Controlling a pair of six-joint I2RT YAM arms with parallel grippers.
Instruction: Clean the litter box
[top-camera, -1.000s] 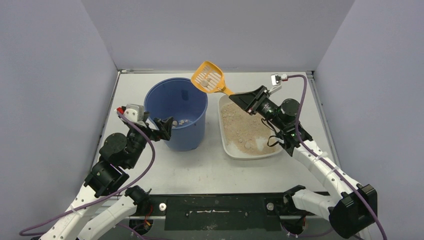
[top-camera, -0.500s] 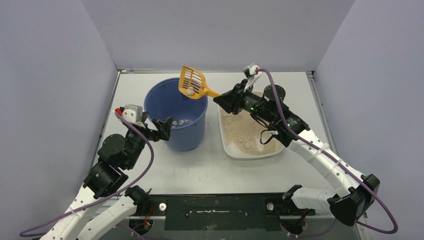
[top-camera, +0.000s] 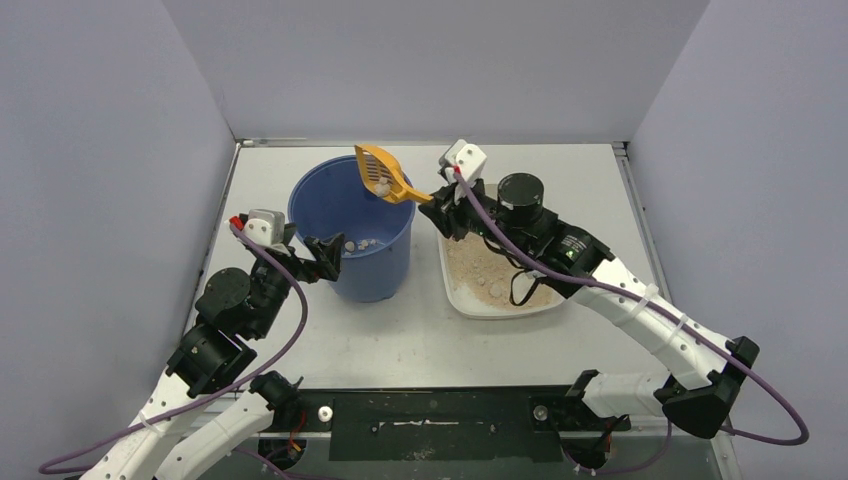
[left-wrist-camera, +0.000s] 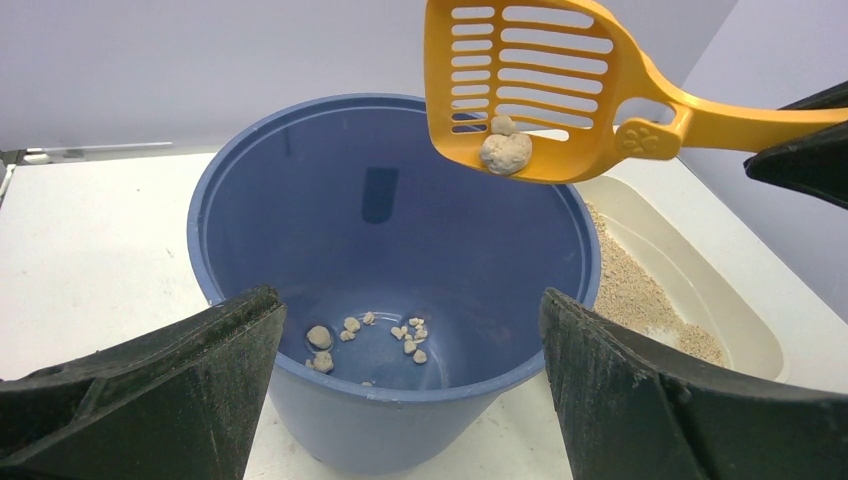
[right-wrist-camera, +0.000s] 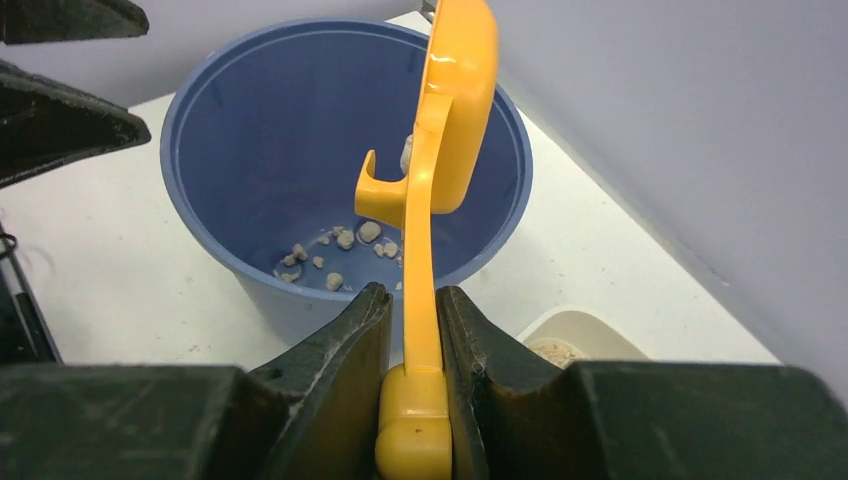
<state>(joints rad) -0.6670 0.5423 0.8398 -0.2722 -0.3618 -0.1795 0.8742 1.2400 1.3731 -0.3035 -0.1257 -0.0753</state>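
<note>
The cream-white litter box with tan granules sits right of the blue bucket; its corner shows in the left wrist view and the right wrist view. My right gripper is shut on the handle of the orange slotted scoop, tipped on edge over the bucket's right rim. A pale clump lies in the scoop. Small clumps lie on the bucket's floor. My left gripper is open at the bucket's near-left side, its fingers pointing toward the bucket.
Grey walls close in the table on three sides. The arm bases and a black rail run along the near edge. Bare tabletop lies in front of the bucket and the litter box.
My right gripper has swung the scoop left from above the bucket's far right rim to over the bucket and rolled it onto its edge. The left arm has stayed put.
</note>
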